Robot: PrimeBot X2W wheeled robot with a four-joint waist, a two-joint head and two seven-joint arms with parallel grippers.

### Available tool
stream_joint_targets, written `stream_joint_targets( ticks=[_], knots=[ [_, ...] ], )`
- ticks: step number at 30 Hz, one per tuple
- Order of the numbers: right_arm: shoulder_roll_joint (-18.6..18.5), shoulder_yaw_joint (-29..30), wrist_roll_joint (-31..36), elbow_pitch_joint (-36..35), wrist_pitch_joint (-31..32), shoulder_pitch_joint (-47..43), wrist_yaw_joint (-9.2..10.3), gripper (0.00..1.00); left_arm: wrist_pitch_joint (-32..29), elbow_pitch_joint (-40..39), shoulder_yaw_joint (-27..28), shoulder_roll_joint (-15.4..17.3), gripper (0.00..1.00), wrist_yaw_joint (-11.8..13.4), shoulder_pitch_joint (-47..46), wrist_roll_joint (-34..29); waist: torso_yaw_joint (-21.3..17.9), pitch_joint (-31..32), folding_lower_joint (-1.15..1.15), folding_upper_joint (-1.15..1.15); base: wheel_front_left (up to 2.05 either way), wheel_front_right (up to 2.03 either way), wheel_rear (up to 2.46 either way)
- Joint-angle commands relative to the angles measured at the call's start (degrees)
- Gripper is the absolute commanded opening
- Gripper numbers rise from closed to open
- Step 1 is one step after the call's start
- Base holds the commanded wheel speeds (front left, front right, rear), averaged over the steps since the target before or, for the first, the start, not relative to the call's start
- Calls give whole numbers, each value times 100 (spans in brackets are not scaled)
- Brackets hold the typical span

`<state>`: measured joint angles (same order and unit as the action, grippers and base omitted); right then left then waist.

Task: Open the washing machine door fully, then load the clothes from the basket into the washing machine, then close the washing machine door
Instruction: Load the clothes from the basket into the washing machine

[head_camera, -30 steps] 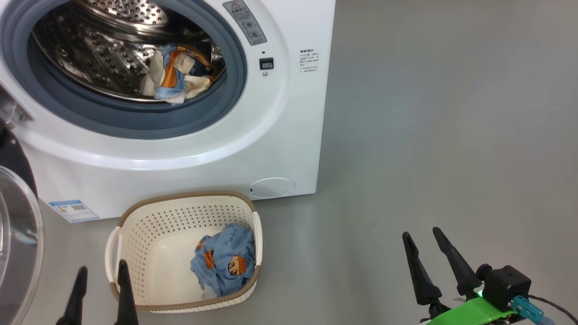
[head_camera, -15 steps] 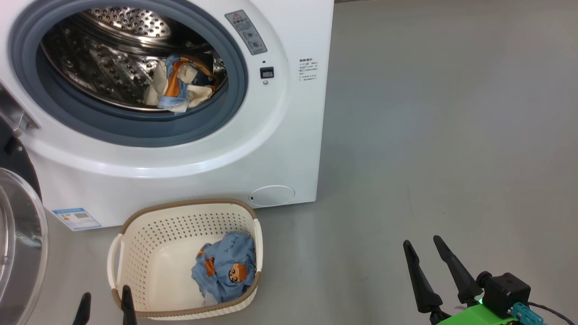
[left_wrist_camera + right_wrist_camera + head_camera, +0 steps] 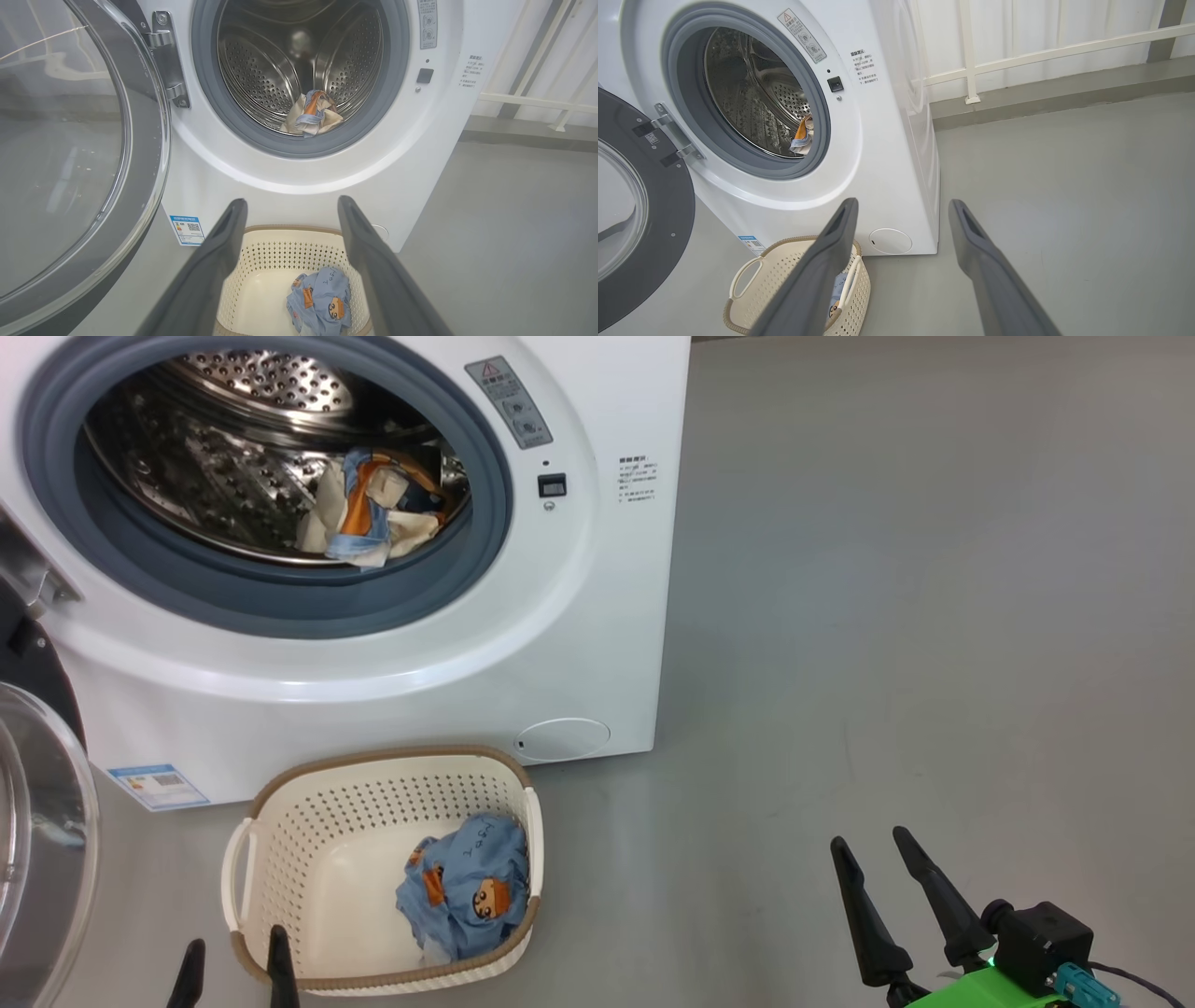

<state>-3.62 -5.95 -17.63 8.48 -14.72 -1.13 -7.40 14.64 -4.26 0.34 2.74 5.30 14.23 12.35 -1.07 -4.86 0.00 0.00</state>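
Cut off: door (image 3: 148, 140) stands open at the left, its outer side past the frame edge; in the head view just a slice of its glass shows, lower left; left gripper (image 3: 235, 938) shows its tips alone, bottom edge
Hard to make out: small print on the washing machine (image 3: 579, 616) cannot be read
Drum: a blue, orange and cream bundle (image 3: 369, 513) lies at the front, behind the grey ring
Basket (image 3: 383, 753): on the floor (image 3: 887, 616) before the machine; blue clothes (image 3: 464, 891) heaped in its lower right corner
Left jaws: wide, empty; tips over the basket's near rim
Right gripper (image 3: 869, 835): jaws wide, empty; lower right, over bare floor
Since a second ago: the head camera has moved, so the machine sits lower in frame; less of the left fingers shows; both lots of clothes lie as before
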Motion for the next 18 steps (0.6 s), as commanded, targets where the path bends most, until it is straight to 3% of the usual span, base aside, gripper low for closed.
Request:
stream_joint_targets(
  ticks=[1,10,18],
  knots=[
    [-34,-133,45,-126,-28,57,-9,100,36,-153,158,14,100,27,-132,36,2,-32,0,0,0,0,0],
    [-100,-167,75,-179,-28,241,-9,100,36,17,97,14,100,-90,-613,59,28,-486,0,0,0,0,0],
    [-116,-157,79,-278,-28,494,-9,100,36,432,132,14,100,-286,-1457,128,24,-1300,0,0,0,0,0]
  ],
)
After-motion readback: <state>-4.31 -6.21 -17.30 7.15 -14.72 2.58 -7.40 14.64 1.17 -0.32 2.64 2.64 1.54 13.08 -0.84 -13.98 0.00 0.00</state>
